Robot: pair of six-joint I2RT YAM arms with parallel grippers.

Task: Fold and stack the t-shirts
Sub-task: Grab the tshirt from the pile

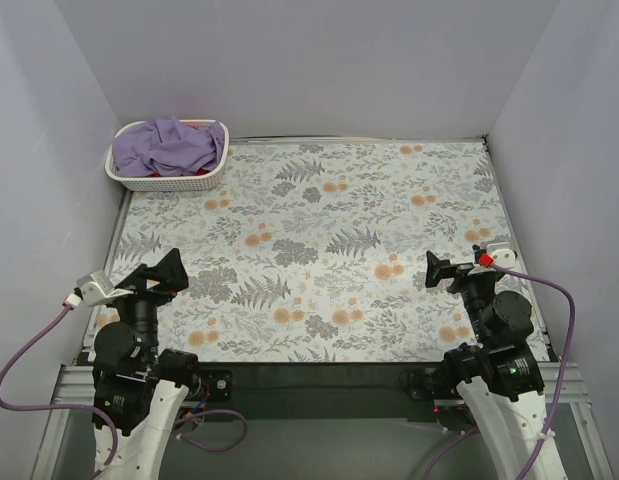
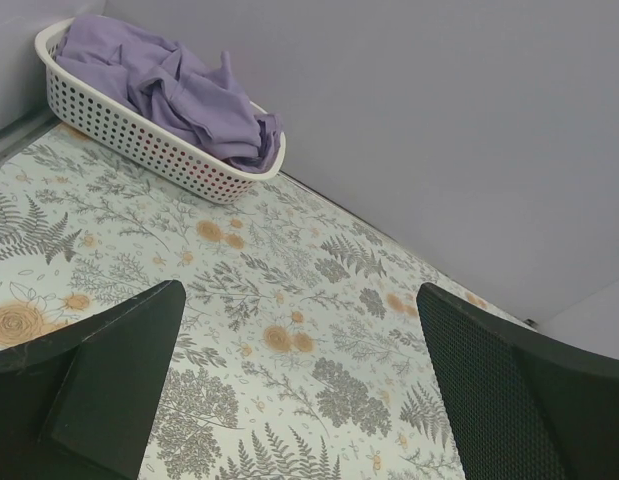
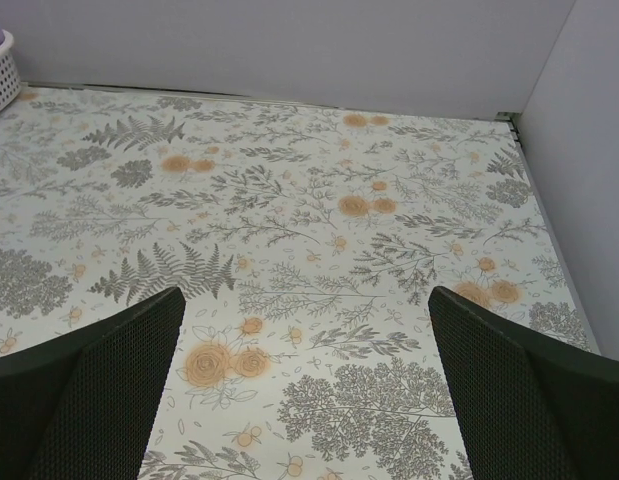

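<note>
The left hand [image 1: 166, 274] hangs over the near left part of the flower-patterned counter [image 1: 319, 230]. Its two fingers are spread wide, with nothing between them and nothing touching them. The right hand [image 1: 441, 270] hangs over the near right part, its fingers just as wide apart and also bare; its wrist view shows only the patterned surface between the two pads. Both hands are well apart from the clothes. The lavender t-shirt [image 1: 169, 145] lies crumpled in a heap in the white lattice basket [image 1: 129, 178], which stands in the far left corner of the counter against the walls. A sliver of the red t-shirt [image 1: 192, 174] shows under the lavender one at the basket's near rim.
</note>
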